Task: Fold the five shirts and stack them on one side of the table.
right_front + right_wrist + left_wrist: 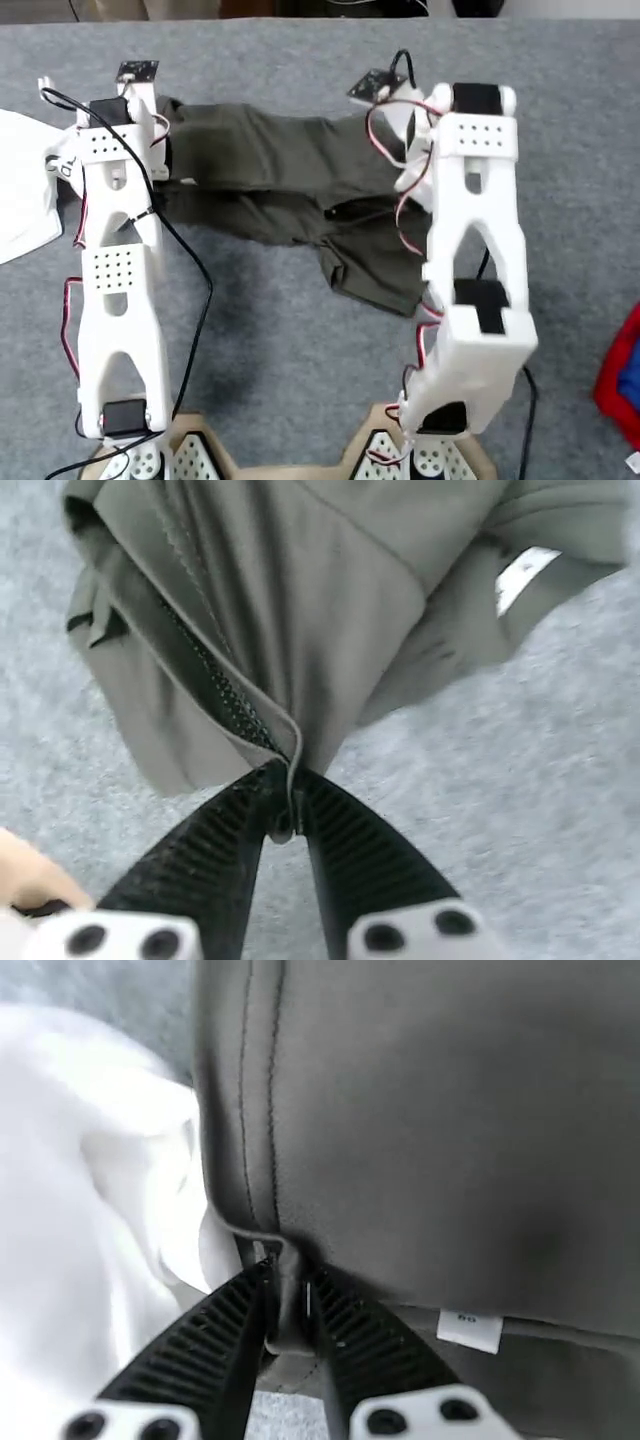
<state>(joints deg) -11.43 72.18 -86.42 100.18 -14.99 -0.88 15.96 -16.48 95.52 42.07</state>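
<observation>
Arms (478, 250) overhead hide both ends of the olive shirt (270, 160), clamped by left fingers (215, 1335) and right fingers (205, 852).

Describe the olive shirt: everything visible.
The olive shirt: dark, matte woven-looking fabric with stitched seams and a small white tag. It lies half folded and rumpled across the grey table, spread between both arms. The left gripper has its jaws shut on one seamed edge, the right gripper on another. A white shirt lies against it near the left gripper.
</observation>
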